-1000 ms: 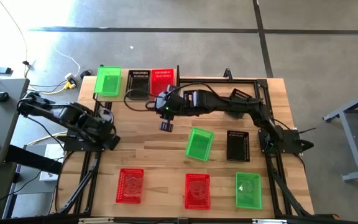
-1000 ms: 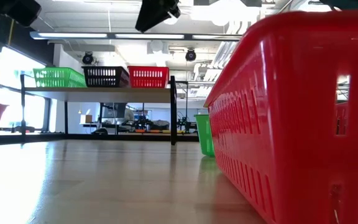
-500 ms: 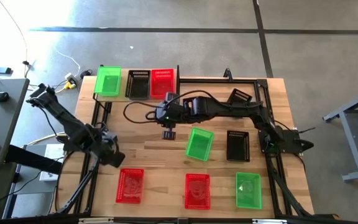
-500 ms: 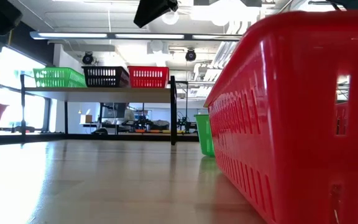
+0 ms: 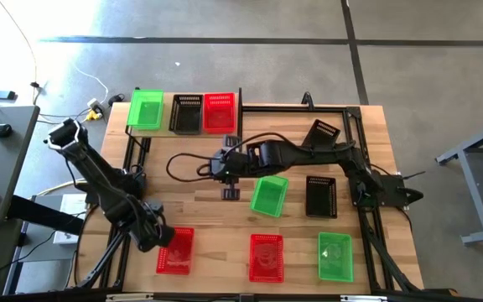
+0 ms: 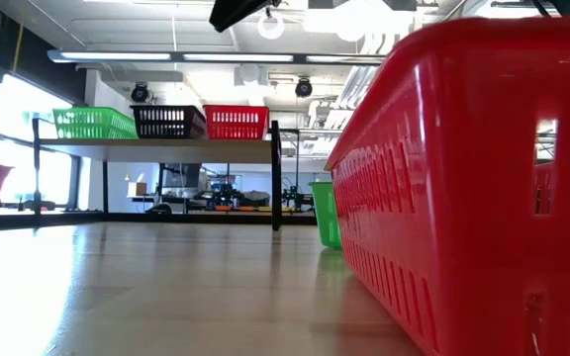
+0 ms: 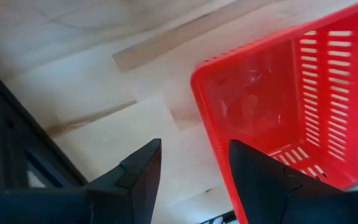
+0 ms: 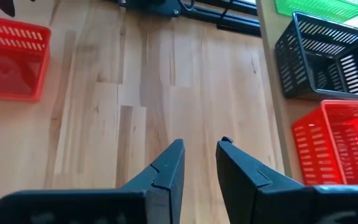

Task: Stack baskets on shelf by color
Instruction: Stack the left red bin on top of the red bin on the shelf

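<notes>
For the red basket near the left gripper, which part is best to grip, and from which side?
Probably its near long rim wall, from above. The red basket lies upright and open-topped, and the left gripper, fingers open, hovers at that edge; one finger could go inside the thin mesh wall, one outside.

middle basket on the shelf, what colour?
Black basket, between green and red on the shelf; clearest in the high view.

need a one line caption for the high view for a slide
Left claw open beside a red basket at the table's near left; right claw open mid-table; shelf holds three baskets.
</notes>
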You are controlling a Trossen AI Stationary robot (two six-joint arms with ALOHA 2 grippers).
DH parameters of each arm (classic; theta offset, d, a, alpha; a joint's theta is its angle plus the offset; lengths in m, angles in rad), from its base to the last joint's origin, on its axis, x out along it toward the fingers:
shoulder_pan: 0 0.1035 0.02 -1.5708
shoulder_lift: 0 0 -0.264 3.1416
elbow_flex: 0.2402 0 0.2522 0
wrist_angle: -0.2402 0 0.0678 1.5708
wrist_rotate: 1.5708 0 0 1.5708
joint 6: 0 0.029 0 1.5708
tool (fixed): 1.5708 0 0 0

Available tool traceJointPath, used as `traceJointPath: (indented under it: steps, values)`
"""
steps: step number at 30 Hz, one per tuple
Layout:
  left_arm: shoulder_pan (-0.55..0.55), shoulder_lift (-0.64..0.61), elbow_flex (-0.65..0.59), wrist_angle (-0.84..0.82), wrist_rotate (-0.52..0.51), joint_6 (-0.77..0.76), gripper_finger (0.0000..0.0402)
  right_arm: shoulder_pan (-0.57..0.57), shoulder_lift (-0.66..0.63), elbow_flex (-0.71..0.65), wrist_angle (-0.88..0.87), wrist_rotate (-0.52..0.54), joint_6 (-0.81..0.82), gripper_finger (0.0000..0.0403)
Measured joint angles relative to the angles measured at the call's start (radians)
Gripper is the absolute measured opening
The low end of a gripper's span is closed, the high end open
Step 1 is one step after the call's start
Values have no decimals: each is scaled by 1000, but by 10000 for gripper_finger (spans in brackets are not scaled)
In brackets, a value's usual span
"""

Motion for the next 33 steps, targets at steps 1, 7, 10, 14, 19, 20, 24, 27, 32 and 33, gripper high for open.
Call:
traceJointPath:
  steps: [1,7,10,14,19,20,24,27,32,33]
  values:
    - [0,13,0,9,0,-2,176,3,0,0,-4,0,0,78]
    - [0,94,0,75,1,-10,176,25,0,0,-15,0,0,78]
    - [0,130,0,84,1,-29,176,36,0,0,-16,0,0,78]
    - [0,169,0,96,1,-60,170,53,0,0,-22,0,1,78]
    - [0,206,0,117,1,-90,138,76,0,0,-37,-5,1,78]
    - [0,214,0,121,1,-96,128,81,0,0,-41,-17,1,78]
    - [0,221,0,138,1,-123,81,101,0,0,-55,-132,1,78]
    - [3,221,0,142,-29,-151,42,117,0,0,-50,-239,0,78]
    - [8,201,2,166,-86,-198,6,148,0,0,-41,-319,-52,78]
    - [12,194,2,163,-87,-201,8,154,0,0,-41,-320,-71,78]
